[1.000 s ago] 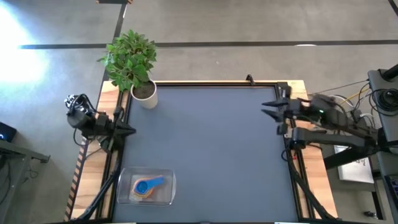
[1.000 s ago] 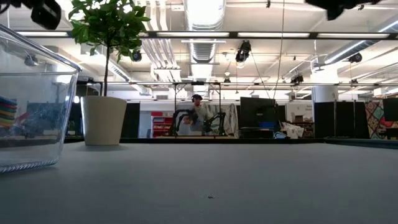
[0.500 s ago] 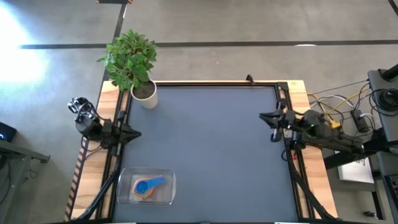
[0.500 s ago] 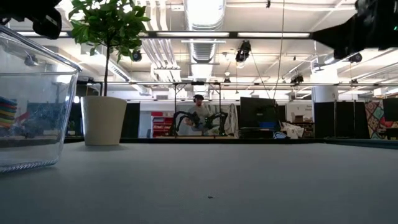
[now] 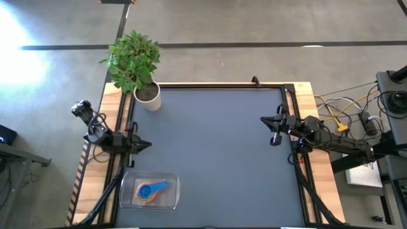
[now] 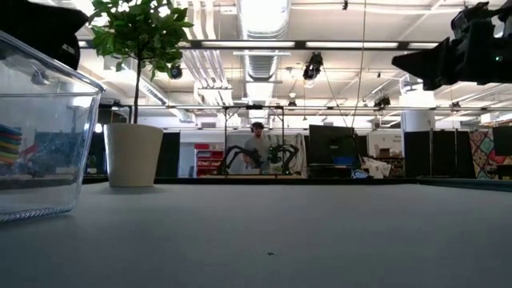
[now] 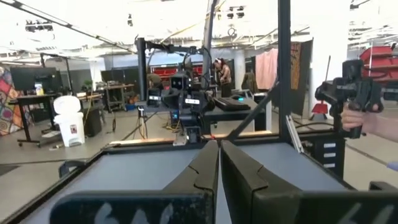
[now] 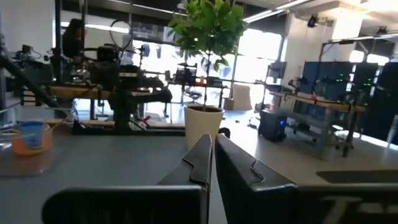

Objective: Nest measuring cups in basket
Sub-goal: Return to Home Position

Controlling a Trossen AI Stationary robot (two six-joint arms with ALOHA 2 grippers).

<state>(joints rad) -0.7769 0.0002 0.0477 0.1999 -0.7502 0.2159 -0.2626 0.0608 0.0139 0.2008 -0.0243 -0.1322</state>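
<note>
The nested cups [image 5: 151, 189] are seen in the basket [image 5: 176, 198] on the bench [image 5: 222, 159], with the left gripper [image 5: 147, 145] near it, the right gripper [image 5: 264, 120] well apart, and all fingers [image 7: 202, 174] closed on nothing; the basket could be knocked if the left arm is swung low.

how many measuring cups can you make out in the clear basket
2 can be told apart, both in the basket: a light blue cup on top and an orange cup nested under it. More may be hidden lower down.
</note>
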